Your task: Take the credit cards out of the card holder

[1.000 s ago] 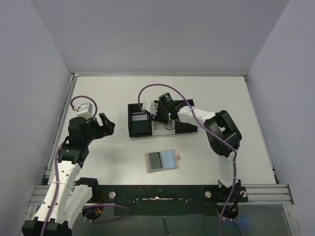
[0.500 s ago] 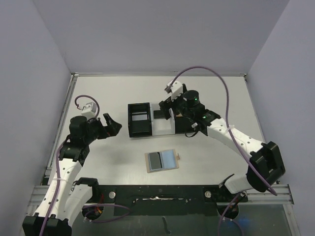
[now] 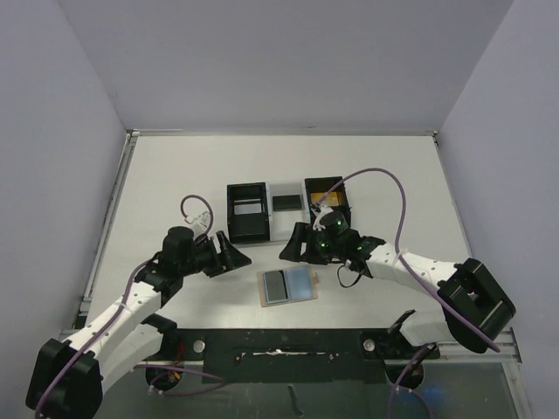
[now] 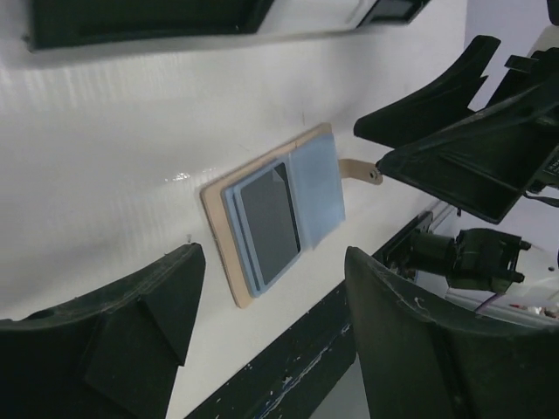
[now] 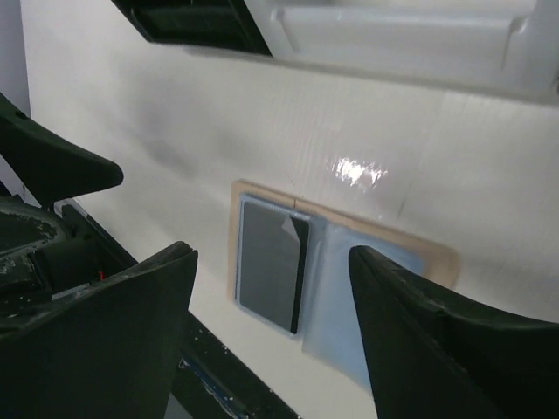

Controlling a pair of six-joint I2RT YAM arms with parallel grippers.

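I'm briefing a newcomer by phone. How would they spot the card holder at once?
On the white table, look on the near side of the black tray. The card holder lies open and flat there: a thin tan wallet with two blue-grey panels inside, unlike the deep tray.

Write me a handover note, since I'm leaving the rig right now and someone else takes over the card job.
Left gripper open and empty, just left of the card holder.
Right gripper open and empty, just beyond it.
Holder lies open and flat; a dark card still sits in its left panel.
Done: what looks like a second card lies in the black tray's middle compartment.
Left: pull out the dark card.
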